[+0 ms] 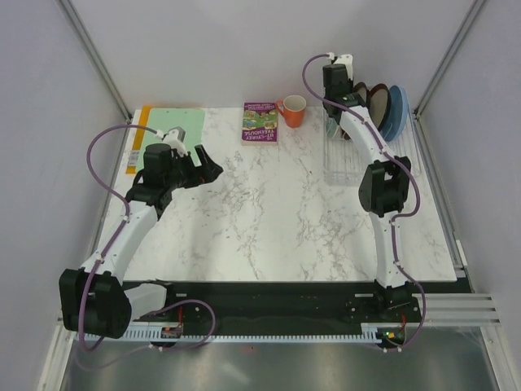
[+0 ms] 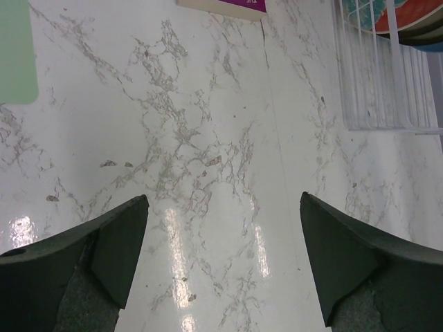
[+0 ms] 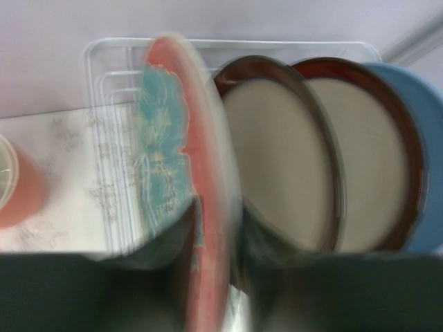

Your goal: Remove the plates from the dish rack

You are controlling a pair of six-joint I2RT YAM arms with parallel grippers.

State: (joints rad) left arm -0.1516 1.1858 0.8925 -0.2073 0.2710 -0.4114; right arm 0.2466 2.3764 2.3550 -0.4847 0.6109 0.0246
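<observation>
The dish rack (image 3: pixel 111 55) holds several plates on edge. The red-orange plate with teal flowers (image 3: pixel 197 173) stands at the left. Beside it come two dark-red-rimmed cream plates (image 3: pixel 280 159) (image 3: pixel 367 166) and a light blue plate (image 3: pixel 429 138). My right gripper (image 3: pixel 211 270) straddles the red-orange plate's near rim, fingers pressed to both faces; the view is blurred. In the top view this gripper (image 1: pixel 338 77) sits over the rack's (image 1: pixel 346 159) far end. My left gripper (image 1: pixel 210 167) hovers open above bare marble at mid-left, its jaws (image 2: pixel 223 207) holding nothing.
An orange mug (image 1: pixel 293 110) and a purple book (image 1: pixel 260 122) lie at the back centre, left of the rack. A green clipboard (image 1: pixel 167 122) sits at the back left. The rack's near half (image 2: pixel 387 90) stands without plates. White walls close in the table.
</observation>
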